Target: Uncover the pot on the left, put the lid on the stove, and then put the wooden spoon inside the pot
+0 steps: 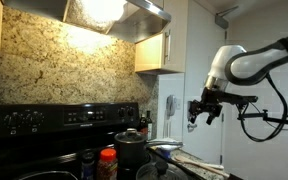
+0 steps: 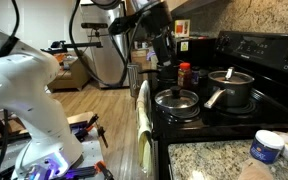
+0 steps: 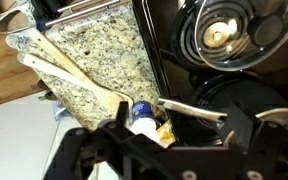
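Observation:
A lidded pot and a loose glass lid sit on the black stove. The loose lid (image 2: 176, 103) has a knob. The lid also shows in the wrist view (image 3: 227, 35). The pot (image 2: 230, 90) sits further back and also shows in an exterior view (image 1: 130, 146). Wooden spoons (image 3: 72, 78) lie on the granite counter beside the stove. My gripper (image 2: 166, 60) hangs open and empty in the air above the counter beside the stove, well apart from the pot and the lid. It shows in both exterior views (image 1: 206, 108) and in the wrist view (image 3: 184, 128).
A red-capped bottle (image 2: 184, 72) stands on the stove and also shows in an exterior view (image 1: 107, 162). A blue jar with a white lid (image 2: 268, 147) sits on the granite counter (image 3: 94, 45). A long pot handle (image 3: 194, 108) points toward the counter. A towel (image 2: 142, 110) hangs on the oven door.

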